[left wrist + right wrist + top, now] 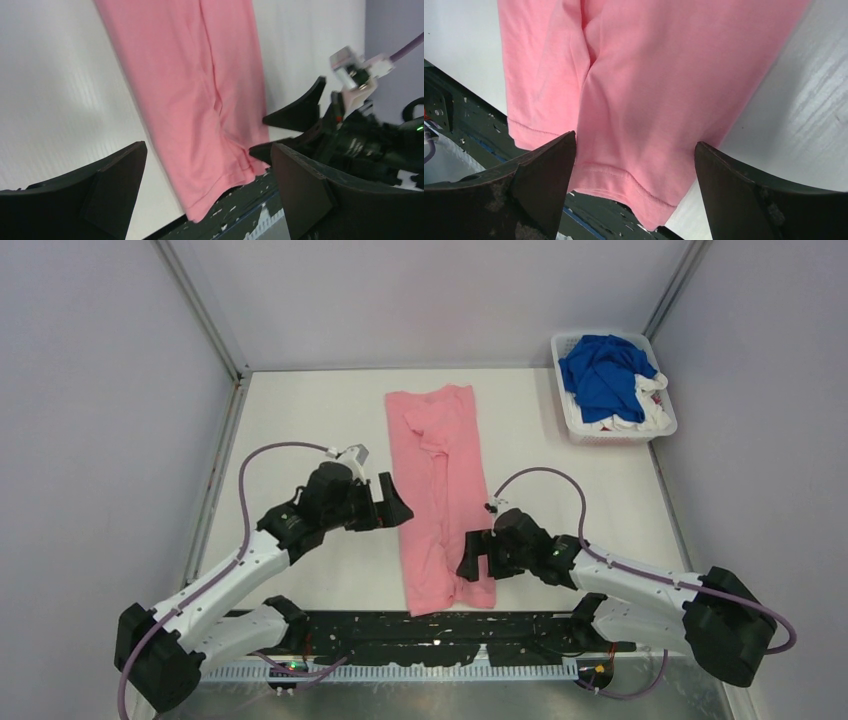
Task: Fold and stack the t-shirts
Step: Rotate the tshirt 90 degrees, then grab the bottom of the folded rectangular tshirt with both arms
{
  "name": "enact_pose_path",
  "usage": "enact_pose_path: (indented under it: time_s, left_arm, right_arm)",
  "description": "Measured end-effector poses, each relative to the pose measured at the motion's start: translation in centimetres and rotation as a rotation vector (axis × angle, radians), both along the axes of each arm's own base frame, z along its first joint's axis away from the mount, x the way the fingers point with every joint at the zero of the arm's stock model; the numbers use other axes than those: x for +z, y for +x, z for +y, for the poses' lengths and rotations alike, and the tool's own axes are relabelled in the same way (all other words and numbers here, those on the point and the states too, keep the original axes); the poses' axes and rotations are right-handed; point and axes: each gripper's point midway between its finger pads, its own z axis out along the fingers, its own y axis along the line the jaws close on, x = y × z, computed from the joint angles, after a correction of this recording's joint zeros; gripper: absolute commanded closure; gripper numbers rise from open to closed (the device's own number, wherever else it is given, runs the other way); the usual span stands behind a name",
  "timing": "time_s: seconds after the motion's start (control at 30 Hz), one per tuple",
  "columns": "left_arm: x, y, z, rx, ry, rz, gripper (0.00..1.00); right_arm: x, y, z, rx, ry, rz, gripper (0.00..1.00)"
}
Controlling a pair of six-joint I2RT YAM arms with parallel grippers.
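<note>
Top external view: pink t-shirt point(440, 490) folded lengthwise mid-frame; left gripper point(398, 508) by its left edge, right gripper point(469, 562) at its lower right, both fingers wide (nothing held); blue t-shirt point(603, 375) sits in the upper-right basket point(625, 434).

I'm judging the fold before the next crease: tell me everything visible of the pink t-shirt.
The pink t-shirt is soft, plain light-pink cloth, folded lengthwise into a long narrow strip, with a sleeve tucked over near its far end. It lies flat on the white table, lightly creased down the middle, its stitched hem reaching over the black rail at the near edge. The open left gripper sits by its left side, the open right gripper at its hem; neither grips it.
</note>
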Motion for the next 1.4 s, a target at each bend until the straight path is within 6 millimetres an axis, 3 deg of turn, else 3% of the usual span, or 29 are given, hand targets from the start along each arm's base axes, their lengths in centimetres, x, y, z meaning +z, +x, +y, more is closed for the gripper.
enact_pose_path:
  time_s: [0.07,0.2,0.3,0.37,0.57,0.73,0.87,1.03,1.13,1.27,1.4]
  left_arm:
    - [-2.2,-1.9,0.3,-0.02,0.036,0.047,0.01]
    - [-6.9,-7.5,0.3,-0.135,0.128,0.172,0.01]
    - [-8.7,-11.1,0.2,-0.226,0.186,0.234,0.03]
    - [-9.5,-13.1,-0.1,-0.282,0.205,0.257,0.12]
    - [-11.5,-16.7,-1.2,-0.371,0.25,0.33,0.28]
    - [-13.7,-17.7,-1.6,-0.368,0.338,0.397,0.42]
    - [-14.3,-17.4,-2.0,-0.348,0.373,0.413,0.48]
    - [-14.9,-17.0,-2.9,-0.333,0.39,0.427,0.56]
    - [-15.4,-16.8,-3.3,-0.332,0.399,0.434,0.66]
    - [-15.7,-16.7,-3.5,-0.328,0.419,0.447,0.98]
    - [-15.7,-16.5,-3.6,-0.321,0.432,0.444,1.0]
  right_arm:
    - [0.0,-0.2,-0.5,-0.006,-0.004,0.004,0.05]
    - [0.2,-1.2,-1.7,-0.004,-0.031,0.021,0.04]
    - [0.8,-1.8,-2.7,-0.008,-0.04,0.014,0.05]
    - [1.6,-1.8,-3.3,-0.021,-0.035,-0.011,0.05]
    - [3.3,-1.6,-4.3,-0.069,-0.012,-0.074,0.02]
    - [2.4,-2.4,-4.5,-0.071,-0.006,-0.029,0.07]
    - [1.2,-3.6,-4.6,-0.055,-0.014,0.032,0.11]
    - [0.9,-4.3,-4.3,-0.036,0.001,0.066,0.14]
    - [0.8,-4.6,-4.3,-0.028,0.005,0.08,0.16]
    - [1.0,-4.9,-4.1,-0.018,0.018,0.089,0.23]
    - [0.7,-5.6,-4.0,-0.002,0.03,0.122,0.28]
